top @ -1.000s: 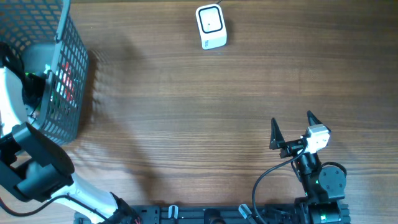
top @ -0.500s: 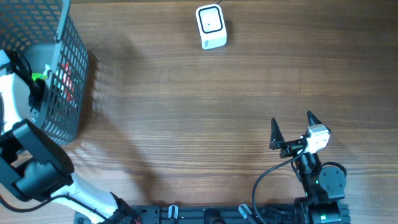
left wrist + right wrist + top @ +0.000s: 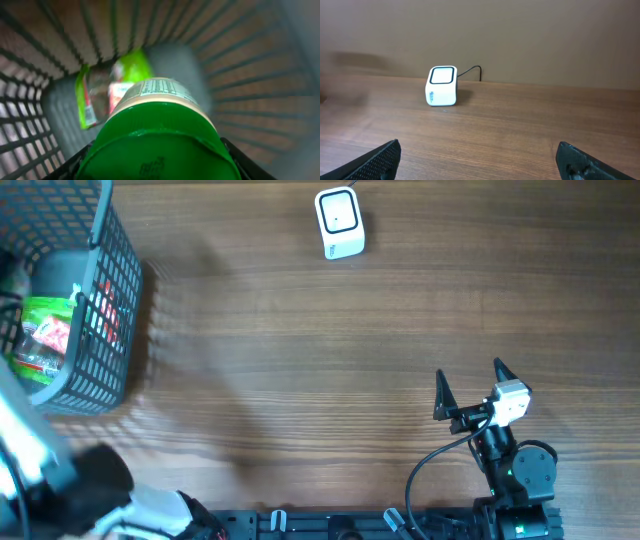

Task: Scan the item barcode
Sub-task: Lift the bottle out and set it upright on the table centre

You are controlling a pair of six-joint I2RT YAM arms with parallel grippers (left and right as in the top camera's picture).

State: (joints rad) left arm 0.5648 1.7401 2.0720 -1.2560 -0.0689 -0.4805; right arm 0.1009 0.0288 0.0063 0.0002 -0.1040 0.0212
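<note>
A jar with a green lid (image 3: 155,140) and a pale labelled body fills the left wrist view, inside the dark wire basket (image 3: 250,75). My left gripper (image 3: 152,172) is shut on it, one black finger on each side of the lid. In the overhead view the left arm (image 3: 25,450) is a blur at the left edge beside the basket (image 3: 112,310), and the jar cannot be made out there. The white scanner (image 3: 339,222) stands at the table's far edge, also in the right wrist view (image 3: 442,86). My right gripper (image 3: 470,392) rests open near the front right, holding nothing.
A green and red snack packet (image 3: 95,97) lies on the basket floor below the jar and shows in the overhead view (image 3: 42,340). Bare wooden table (image 3: 300,380) spans between basket, scanner and right arm. The scanner's cable (image 3: 470,72) runs off behind it.
The left jaws have closed from wide open onto the jar. The left arm has moved, now blurred, uncovering the packet in the basket. The right arm has not moved.
</note>
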